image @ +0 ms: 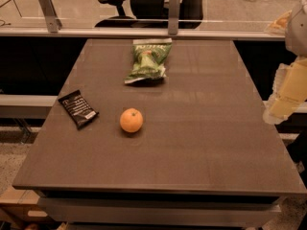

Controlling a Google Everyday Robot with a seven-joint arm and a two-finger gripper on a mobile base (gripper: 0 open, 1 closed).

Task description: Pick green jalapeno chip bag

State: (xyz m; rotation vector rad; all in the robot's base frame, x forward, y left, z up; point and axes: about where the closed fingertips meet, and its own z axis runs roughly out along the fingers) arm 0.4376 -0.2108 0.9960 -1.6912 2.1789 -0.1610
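1. Nearby, 1 orange fruit (131, 120) and 1 black wrapper (77, 109) (6 and 8 o'clock of the green jalapeno chip bag (147, 60)).
2. That 1 bag lies at the table's (201, 143) 12 o'clock.
3. 1 gripper (283, 99) at 3 o'clock; it is empty; whether open or closed cannot be told.

Table (201, 128) holds green jalapeno chip bag (147, 60), orange (131, 120), wrapper (77, 109); claw (277, 110) off right edge.

Dim, warm indoor light, soft overall.
Faint sheen on the table (192, 143) past its centre; short shadows fall toward its near edge; the gripper (280, 104) off the table's right edge looks pale, blurred.
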